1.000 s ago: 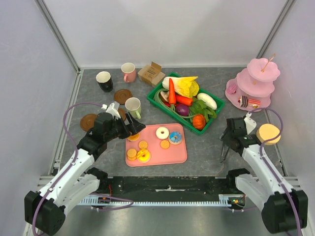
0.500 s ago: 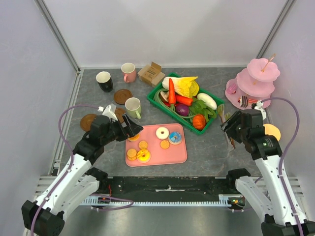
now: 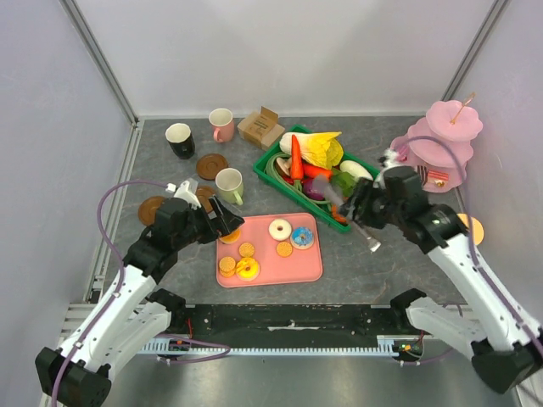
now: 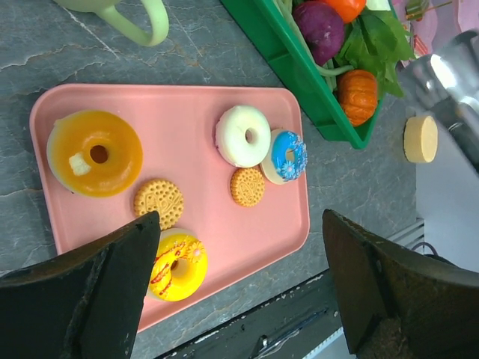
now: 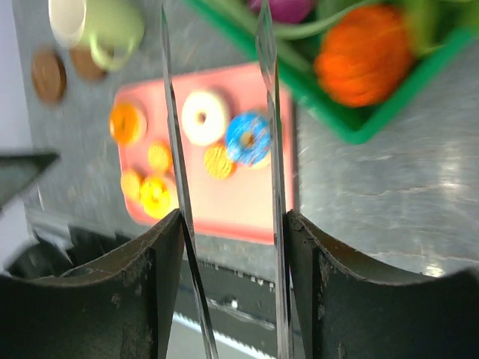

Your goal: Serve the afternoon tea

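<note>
Top external view: donuts (image 3: 280, 229), biscuits (image 3: 247, 250) unserved on pink tray (image 3: 310, 270), mugs (image 3: 229, 182) beyond its far-left corner; left fingers (image 4: 97, 299) gape empty over its left edge, right fingers (image 5: 120, 299) grip tongs (image 5: 265, 45) right of it.

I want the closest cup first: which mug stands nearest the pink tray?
The pale-green mug, just behind the pink tray; the black mug and pink mug stand farther back.
</note>
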`<state>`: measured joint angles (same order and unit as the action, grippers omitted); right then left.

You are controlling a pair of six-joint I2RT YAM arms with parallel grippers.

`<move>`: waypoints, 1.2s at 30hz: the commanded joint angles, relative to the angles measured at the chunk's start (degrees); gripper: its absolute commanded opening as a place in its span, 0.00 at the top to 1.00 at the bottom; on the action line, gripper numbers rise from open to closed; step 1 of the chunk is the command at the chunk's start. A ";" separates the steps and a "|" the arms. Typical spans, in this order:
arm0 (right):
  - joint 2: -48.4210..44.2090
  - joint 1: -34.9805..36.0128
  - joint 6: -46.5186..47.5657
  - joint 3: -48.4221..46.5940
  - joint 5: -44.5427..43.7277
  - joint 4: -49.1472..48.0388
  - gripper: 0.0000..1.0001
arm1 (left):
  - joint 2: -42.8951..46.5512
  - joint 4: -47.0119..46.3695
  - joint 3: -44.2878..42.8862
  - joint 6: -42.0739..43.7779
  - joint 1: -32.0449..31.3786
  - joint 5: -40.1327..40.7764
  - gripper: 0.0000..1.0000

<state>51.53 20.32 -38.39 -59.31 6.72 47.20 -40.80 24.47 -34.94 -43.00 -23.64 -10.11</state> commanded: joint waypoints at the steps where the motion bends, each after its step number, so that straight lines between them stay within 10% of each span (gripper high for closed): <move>1: 6.37 17.18 1.65 -3.88 -4.16 -6.67 0.38 | 0.89 2.07 -2.50 -0.59 -0.18 2.20 0.06; 7: 18.94 38.81 7.80 -11.26 -20.59 -5.55 0.37 | 2.74 6.55 -3.03 -0.06 -0.18 3.86 0.05; 14: 25.90 48.84 13.25 -10.74 -19.73 -7.91 0.37 | 5.46 12.09 -4.44 0.29 -0.18 7.03 0.05; 36: 32.32 58.69 21.25 -10.04 -26.76 -6.07 0.28 | 8.63 16.40 -4.09 -0.06 -0.09 8.35 0.05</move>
<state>83.24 78.30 -19.81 -68.71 -17.58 41.69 -32.75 40.73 -37.17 -42.98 -23.64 -2.85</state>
